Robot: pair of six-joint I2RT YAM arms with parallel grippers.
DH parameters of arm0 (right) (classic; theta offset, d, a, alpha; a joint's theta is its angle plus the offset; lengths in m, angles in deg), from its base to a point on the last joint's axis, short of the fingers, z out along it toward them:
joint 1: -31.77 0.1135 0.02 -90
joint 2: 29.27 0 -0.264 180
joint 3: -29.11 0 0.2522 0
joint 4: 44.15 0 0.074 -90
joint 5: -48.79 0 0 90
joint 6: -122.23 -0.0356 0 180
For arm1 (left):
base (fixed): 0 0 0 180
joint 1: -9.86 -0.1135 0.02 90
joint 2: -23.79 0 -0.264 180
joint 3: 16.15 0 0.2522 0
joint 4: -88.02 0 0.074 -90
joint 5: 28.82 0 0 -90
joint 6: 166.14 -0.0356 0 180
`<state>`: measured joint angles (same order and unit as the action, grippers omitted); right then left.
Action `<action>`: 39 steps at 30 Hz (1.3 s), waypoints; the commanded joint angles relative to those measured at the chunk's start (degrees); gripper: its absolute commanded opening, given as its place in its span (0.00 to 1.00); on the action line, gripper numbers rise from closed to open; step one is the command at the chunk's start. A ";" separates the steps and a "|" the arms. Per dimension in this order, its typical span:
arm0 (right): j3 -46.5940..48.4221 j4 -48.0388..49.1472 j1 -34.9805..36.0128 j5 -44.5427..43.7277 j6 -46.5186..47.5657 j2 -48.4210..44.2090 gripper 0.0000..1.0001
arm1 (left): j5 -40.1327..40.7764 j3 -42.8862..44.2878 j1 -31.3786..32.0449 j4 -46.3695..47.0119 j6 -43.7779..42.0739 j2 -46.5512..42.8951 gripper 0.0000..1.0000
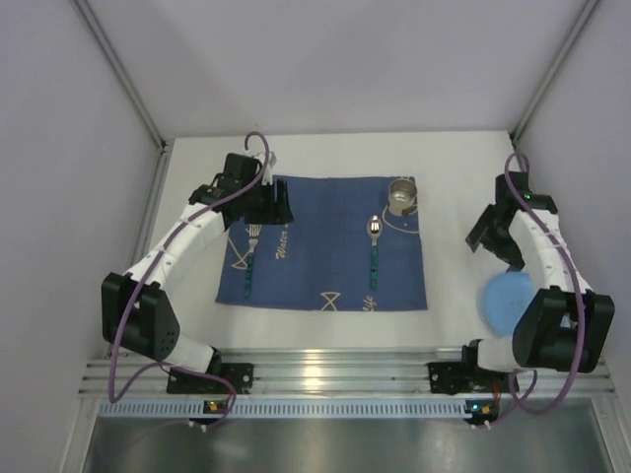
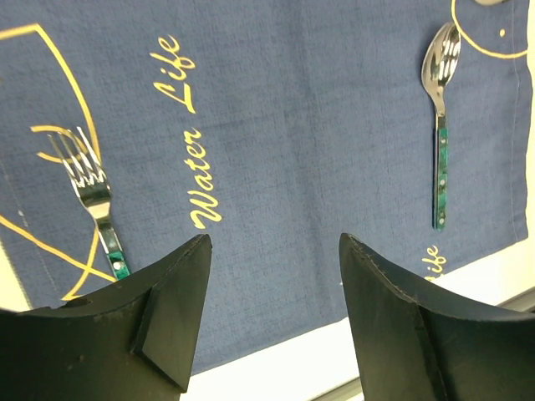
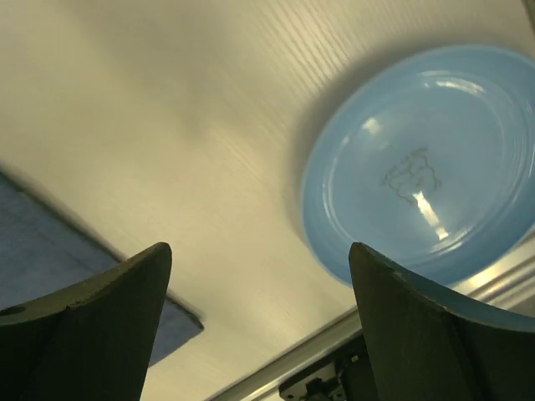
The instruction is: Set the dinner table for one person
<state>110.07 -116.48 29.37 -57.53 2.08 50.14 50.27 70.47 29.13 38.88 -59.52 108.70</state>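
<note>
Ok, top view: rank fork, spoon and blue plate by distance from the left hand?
1. Fork, left on the mat, beside the left hand.
2. Spoon, right on the mat.
3. Blue plate, off the mat, far right.

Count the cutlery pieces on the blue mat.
2. The fork lies near the mat's left edge; the spoon lies toward its right side, near the metal cup. The left gripper covers the mat's far left corner, so another could hide there.
</note>
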 commanded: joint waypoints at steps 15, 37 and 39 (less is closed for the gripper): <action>-17.89 12.68 -13.69 6.91 1.59 9.87 0.54 | -2.01 -4.39 -0.19 2.68 0.08 -3.87 0.68; 38.19 -9.54 19.82 -7.59 -5.09 11.60 0.00 | 9.24 -1.05 -1.16 -1.01 3.06 -3.51 0.68; 45.79 -10.86 26.00 -7.50 -4.83 16.18 0.00 | 13.00 -0.97 -1.77 -1.97 3.94 -4.04 0.69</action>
<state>146.86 -119.93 46.99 -61.74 -0.89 61.25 56.82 67.22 28.34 38.45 -57.59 106.16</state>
